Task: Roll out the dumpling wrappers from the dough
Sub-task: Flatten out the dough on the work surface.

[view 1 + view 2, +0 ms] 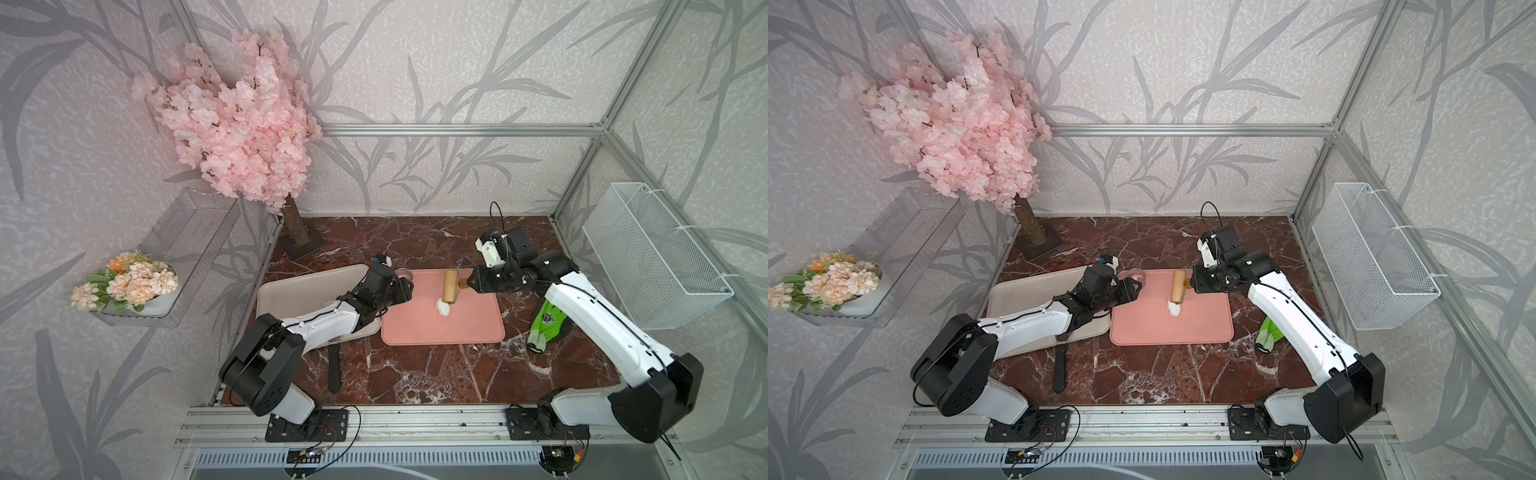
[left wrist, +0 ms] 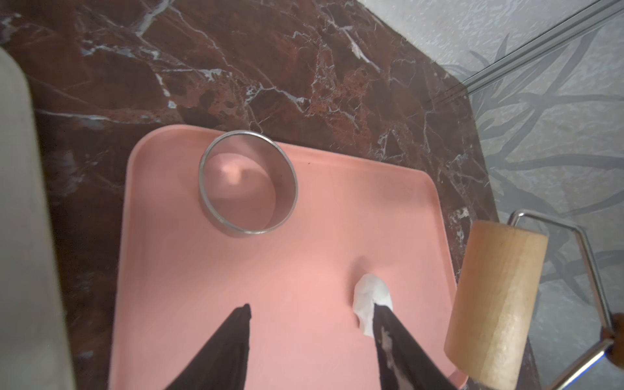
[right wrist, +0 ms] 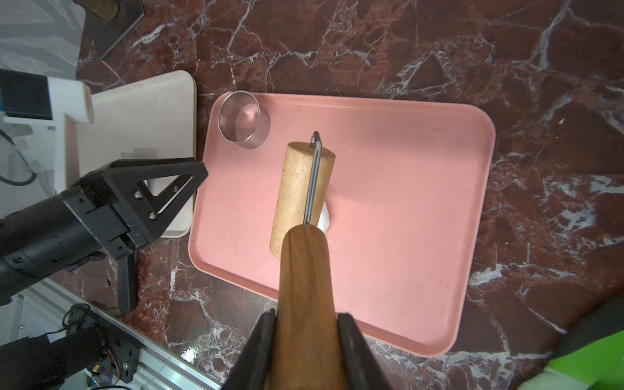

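Near the middle of the flat pink plastic tray (image 1: pixel 457 328) sits the dough (image 1: pixel 442 308), a soft white oval lump, not flattened yet imo. Its long axis looks roughly parallel to the tan wooden roller (image 1: pixel 449 286) beside it, both pointing from the robot's side toward the back wall. Can't tell if the drum touches it. The right end effector (image 3: pixel 305 315) is clamped on the roller's dark handle, I guess so the drum spins free. The left end effector (image 2: pixel 312 307) has its jaws apart, nothing in them, off to the side clear of the rolling path. Shiny metal ring (image 2: pixel 248 233) sits in the tray's far corner, probably for cutting rounds later.
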`<state>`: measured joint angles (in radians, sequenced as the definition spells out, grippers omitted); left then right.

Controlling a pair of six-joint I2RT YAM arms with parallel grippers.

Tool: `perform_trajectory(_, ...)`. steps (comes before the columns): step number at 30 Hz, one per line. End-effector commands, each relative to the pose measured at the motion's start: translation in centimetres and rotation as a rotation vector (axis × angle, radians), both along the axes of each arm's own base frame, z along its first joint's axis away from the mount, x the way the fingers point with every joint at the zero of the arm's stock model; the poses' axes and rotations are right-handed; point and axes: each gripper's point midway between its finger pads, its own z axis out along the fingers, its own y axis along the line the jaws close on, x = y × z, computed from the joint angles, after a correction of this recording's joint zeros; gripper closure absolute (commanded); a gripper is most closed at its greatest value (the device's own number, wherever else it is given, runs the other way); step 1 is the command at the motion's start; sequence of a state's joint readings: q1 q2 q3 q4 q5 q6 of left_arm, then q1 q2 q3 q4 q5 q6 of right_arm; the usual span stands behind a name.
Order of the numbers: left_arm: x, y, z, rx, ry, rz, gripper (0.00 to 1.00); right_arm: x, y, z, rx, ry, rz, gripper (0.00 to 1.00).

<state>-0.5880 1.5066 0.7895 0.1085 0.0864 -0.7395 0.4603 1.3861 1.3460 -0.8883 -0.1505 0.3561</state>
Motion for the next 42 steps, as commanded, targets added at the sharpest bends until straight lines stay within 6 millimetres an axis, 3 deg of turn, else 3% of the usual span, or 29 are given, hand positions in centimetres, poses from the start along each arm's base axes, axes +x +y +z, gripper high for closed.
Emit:
perform_trajectory(1,-3.1,2.8,-3.2,0.16,0.15,-0.001,0.47,0.1,-0.2,1.1,-0.075,-0.026,0.046,1.0)
perform_trajectory(4,-4.6,4.1,-4.4,0.247,0.235,-0.012,0.51,0.5,0.0,1.3,-0.09,-0.031,0.053,1.0)
perform_trajectory(8,-6.1,4.5,-5.4,0.302,0.313,-0.057,0.76,0.5,0.4,0.8,-0.096,-0.019,0.062,1.0)
perform_trajectory(18,-7.4,1.9,-6.4,0.349,0.363,-0.138,0.85,0.8,1.2,-0.3,-0.144,0.009,0.106,1.0)
perform_trajectory(25,-8.4,2.6,-8.8,0.434,0.446,-0.125,0.99,1.3,2.3,-0.8,-0.167,0.039,0.158,1.0)
perform_trajectory(35,-8.8,2.7,-9.3,0.445,0.464,-0.12,1.0,0.9,3.1,-2.0,-0.201,0.175,0.204,1.0)
perform_trajectory(42,-9.2,2.8,-10.1,0.447,0.476,-0.127,1.0,1.2,3.5,-5.0,-0.259,0.28,0.217,1.0)
